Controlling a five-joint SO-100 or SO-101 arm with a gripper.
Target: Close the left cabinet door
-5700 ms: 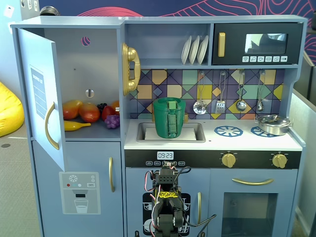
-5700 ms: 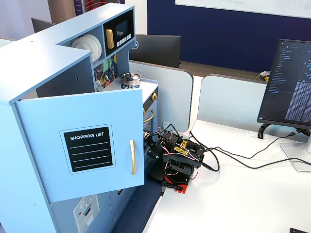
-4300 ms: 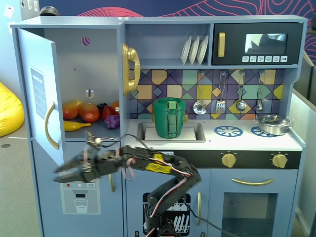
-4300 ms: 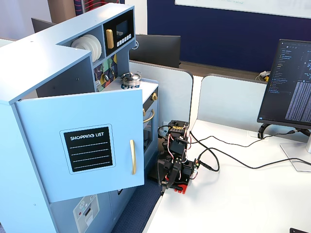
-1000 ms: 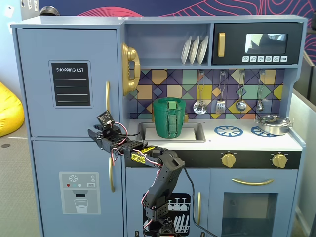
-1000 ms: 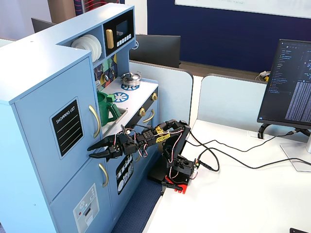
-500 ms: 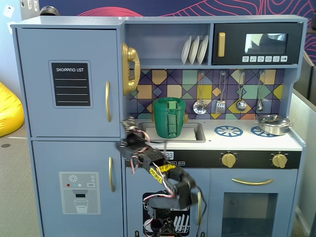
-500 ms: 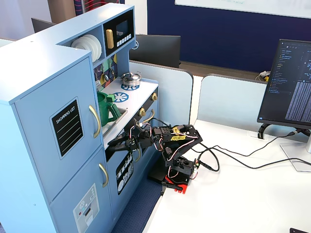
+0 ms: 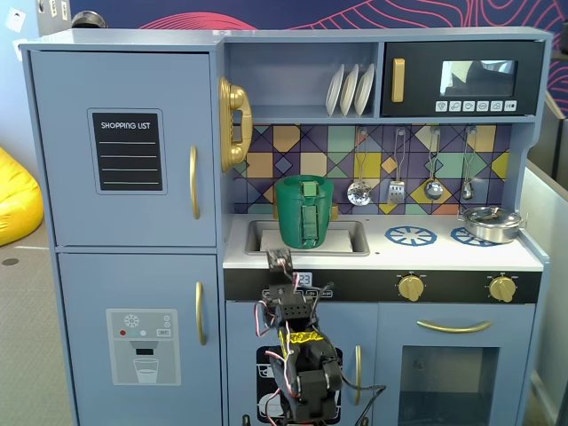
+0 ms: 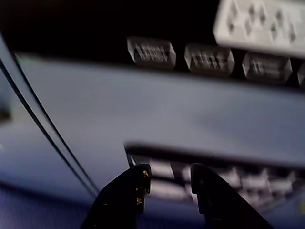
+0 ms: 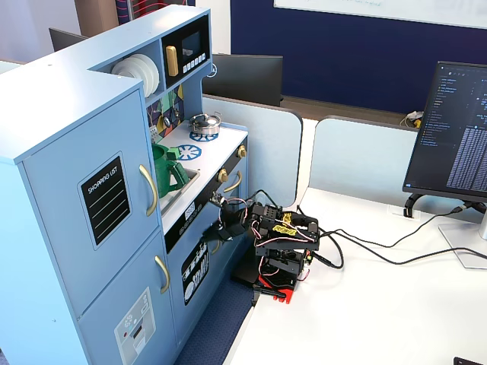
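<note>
The left cabinet door (image 9: 124, 89), light blue with a black "SHOPPING LIST" panel and a curved gold handle (image 9: 193, 182), lies flush with the cabinet front in both fixed views (image 11: 72, 163). My gripper (image 9: 280, 260) is folded up in front of the black counter edge, below the sink and well right of that door. It also shows in a fixed view (image 11: 217, 228). In the wrist view my gripper (image 10: 170, 174) has its two black fingers apart with nothing between them. Behind them is a blurred blue surface with a dark band.
A green pitcher (image 9: 304, 211) stands in the sink. A gold phone (image 9: 232, 122) hangs beside the door. The lower door with the ice-dispenser graphic (image 9: 142, 342) is shut. A steel pot (image 9: 491, 224) sits on the stove. A monitor (image 11: 456, 137) and cables lie on the white table.
</note>
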